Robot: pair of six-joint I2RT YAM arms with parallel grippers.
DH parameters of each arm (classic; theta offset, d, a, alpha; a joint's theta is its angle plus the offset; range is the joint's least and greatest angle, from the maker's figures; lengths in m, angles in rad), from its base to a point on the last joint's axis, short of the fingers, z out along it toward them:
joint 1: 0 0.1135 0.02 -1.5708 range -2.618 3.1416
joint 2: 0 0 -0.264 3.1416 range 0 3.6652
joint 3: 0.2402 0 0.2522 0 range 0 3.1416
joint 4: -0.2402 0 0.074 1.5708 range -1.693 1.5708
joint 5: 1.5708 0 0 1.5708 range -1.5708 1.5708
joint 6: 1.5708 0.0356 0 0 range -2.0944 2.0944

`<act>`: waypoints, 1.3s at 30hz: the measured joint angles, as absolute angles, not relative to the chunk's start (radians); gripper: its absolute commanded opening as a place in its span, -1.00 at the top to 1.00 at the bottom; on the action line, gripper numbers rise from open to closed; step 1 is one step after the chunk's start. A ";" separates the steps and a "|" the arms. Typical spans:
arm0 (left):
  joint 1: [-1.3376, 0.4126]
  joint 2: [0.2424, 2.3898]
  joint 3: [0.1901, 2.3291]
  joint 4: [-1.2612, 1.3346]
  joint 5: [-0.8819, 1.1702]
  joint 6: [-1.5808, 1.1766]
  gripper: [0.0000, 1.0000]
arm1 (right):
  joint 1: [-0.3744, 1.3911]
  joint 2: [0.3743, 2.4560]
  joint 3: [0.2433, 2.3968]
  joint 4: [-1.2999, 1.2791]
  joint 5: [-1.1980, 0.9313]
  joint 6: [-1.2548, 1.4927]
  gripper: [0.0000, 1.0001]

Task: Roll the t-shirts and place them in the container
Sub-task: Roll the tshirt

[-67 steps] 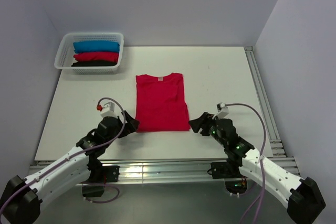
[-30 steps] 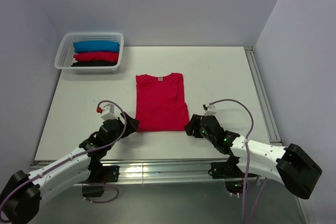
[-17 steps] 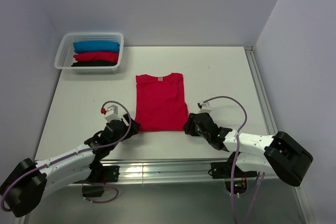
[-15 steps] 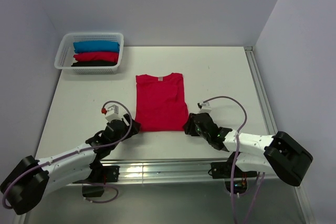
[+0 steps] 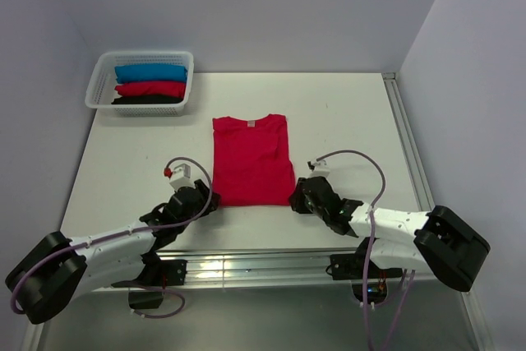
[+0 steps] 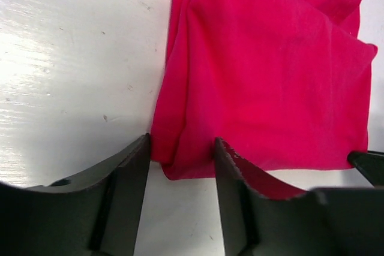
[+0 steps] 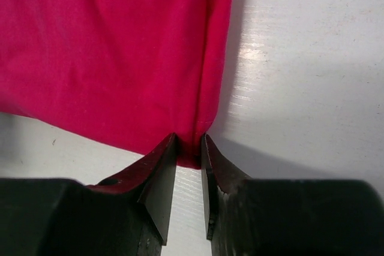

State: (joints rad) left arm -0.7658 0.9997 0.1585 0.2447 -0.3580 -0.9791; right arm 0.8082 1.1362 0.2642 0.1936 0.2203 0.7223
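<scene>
The left hand (image 6: 182, 151) stands half-open, its jaws astride the near left corner of the crimson t-shirt (image 6: 276, 70), with cloth bunched between them. The right hand (image 7: 189, 143) is narrow, nipping the near right corner. Beyond both hands the shirt lies flat on the white surface (image 5: 345, 121). Far past the left hand, a basket (image 5: 97, 81) holds blue, red and black rolled t-shirts (image 5: 150, 88).

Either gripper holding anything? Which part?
Right gripper pinches the red t-shirt at its near right hem corner. Left gripper straddles the near left corner, jaws apart, not gripping yet.
</scene>
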 measured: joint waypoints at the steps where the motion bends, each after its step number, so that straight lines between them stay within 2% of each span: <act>1: -0.769 1.001 0.159 0.245 -0.355 -0.975 0.02 | 0.810 1.136 0.268 0.189 0.220 0.719 0.44; 3: -0.773 1.004 0.159 0.248 -0.352 -0.966 0.15 | 0.815 1.136 0.277 0.179 0.221 0.717 0.46; 9: -0.781 1.022 0.159 0.250 -0.333 -0.948 0.62 | 0.834 1.131 0.291 0.152 0.220 0.715 0.84; 12: -0.782 1.035 0.171 0.241 -0.327 -0.945 0.78 | 0.839 1.118 0.296 0.132 0.217 0.716 1.00; 13: -0.783 1.037 0.179 0.231 -0.327 -0.944 0.81 | 0.840 1.114 0.299 0.122 0.216 0.716 1.00; 30: -0.770 1.108 0.383 -0.033 -0.224 -0.946 0.99 | 0.840 1.113 0.412 -0.095 0.131 0.717 1.00; 39: -0.646 1.108 0.383 -0.075 -0.134 -0.912 0.99 | 0.845 1.103 0.405 -0.117 0.092 0.743 1.00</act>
State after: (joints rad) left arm -0.6464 1.1080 0.3828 -0.0746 -0.1341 -0.9119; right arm 0.8452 1.1034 0.4053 -0.1165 0.0917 0.7425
